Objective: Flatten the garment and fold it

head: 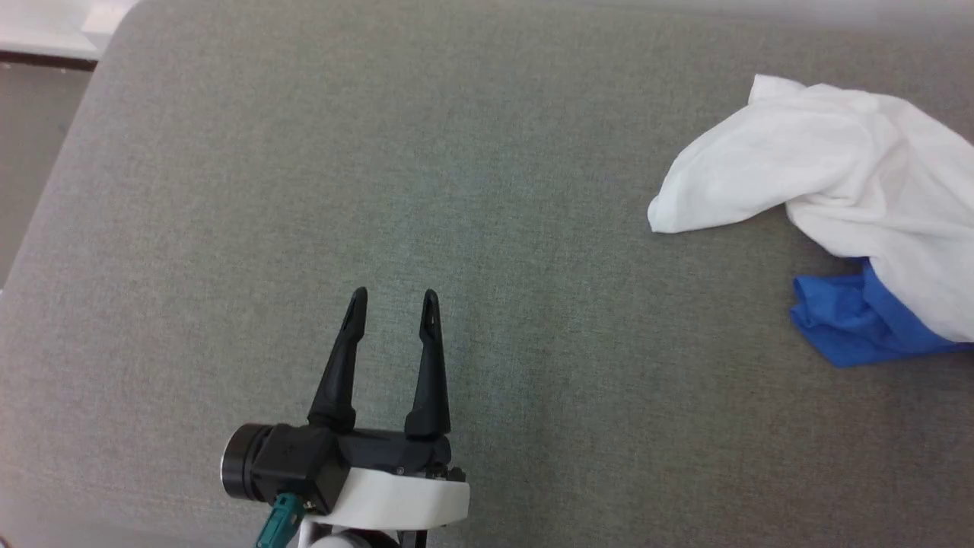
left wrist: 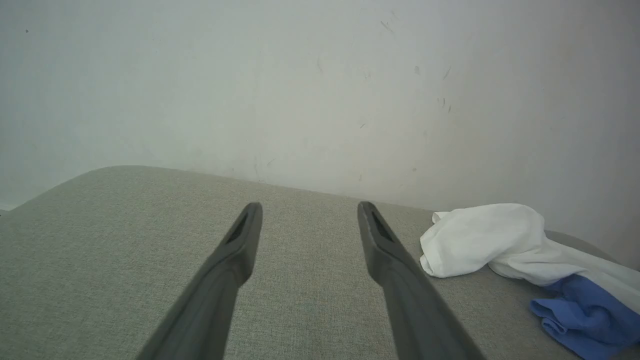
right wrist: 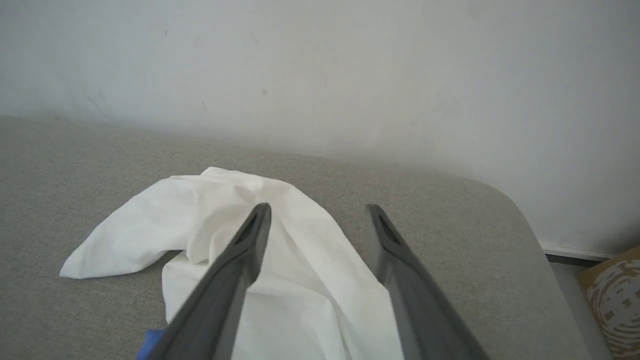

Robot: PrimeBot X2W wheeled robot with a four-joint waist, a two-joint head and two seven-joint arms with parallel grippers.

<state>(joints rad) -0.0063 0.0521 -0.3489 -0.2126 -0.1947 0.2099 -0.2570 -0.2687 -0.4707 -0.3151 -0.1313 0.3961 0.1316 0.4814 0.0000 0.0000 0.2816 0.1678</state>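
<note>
The shirt point(head: 837, 167) lay in a crumpled heap on the far right side of the gray cushion point(head: 456, 152), and the head view cut off its right part. Most of it was white. A bunch of blue cloth stuck out from under the white on the near side. The folds hid the rest, so the front could not be made out. The left gripper point(head: 394, 295) hung over bare cushion, well apart from the shirt, with its two dark fingers spread and nothing between them. In the right wrist view, the right gripper point(right wrist: 319, 210) had its fingers spread too, right over the white cloth, gripping nothing. Neither fingertip touched the cloth. A pale wall point(left wrist: 320, 75) stood behind the cushion. A corner of a brown box point(right wrist: 612, 300) showed past the cushion's rounded right end. It was mostly cut off, so what was in it could not be seen.
</note>
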